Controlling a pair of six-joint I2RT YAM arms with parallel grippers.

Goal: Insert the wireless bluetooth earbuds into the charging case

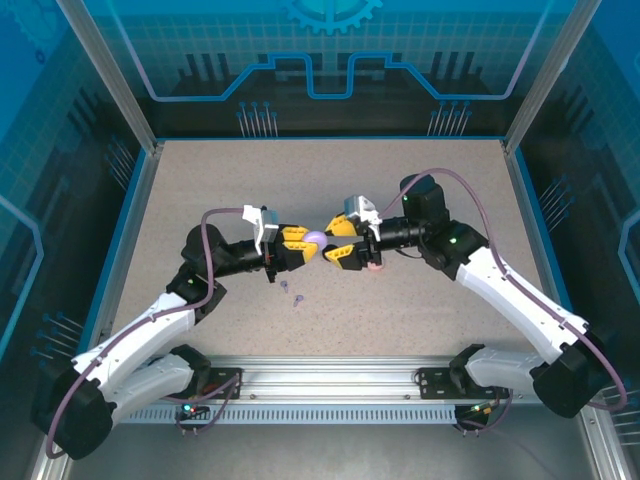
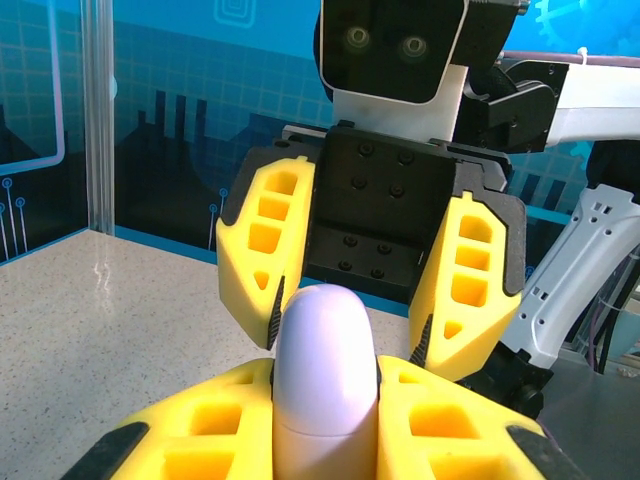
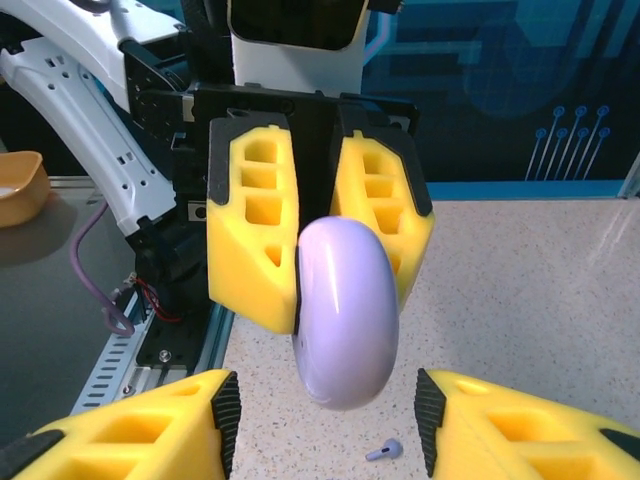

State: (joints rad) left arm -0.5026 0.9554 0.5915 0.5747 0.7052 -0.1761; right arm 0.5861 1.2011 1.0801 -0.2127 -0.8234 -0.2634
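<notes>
A lilac charging case (image 1: 316, 239) hangs above the middle of the table, edge-on and closed. My left gripper (image 1: 305, 248) is shut on it. In the left wrist view the case (image 2: 325, 350) sits pinched between the yellow fingers (image 2: 200, 440). My right gripper (image 1: 335, 240) faces it from the right. Its jaws stand open on either side of the case (image 3: 345, 310) without touching it. Two lilac earbuds (image 1: 284, 285) (image 1: 297, 299) lie on the table just below the left gripper. One earbud (image 3: 384, 451) shows on the speckled top under the case.
A small pink object (image 1: 375, 266) lies on the table under the right wrist. Metal rails (image 1: 330, 385) run along the near edge between the arm bases. An orange bowl (image 3: 20, 185) sits off the table in the right wrist view.
</notes>
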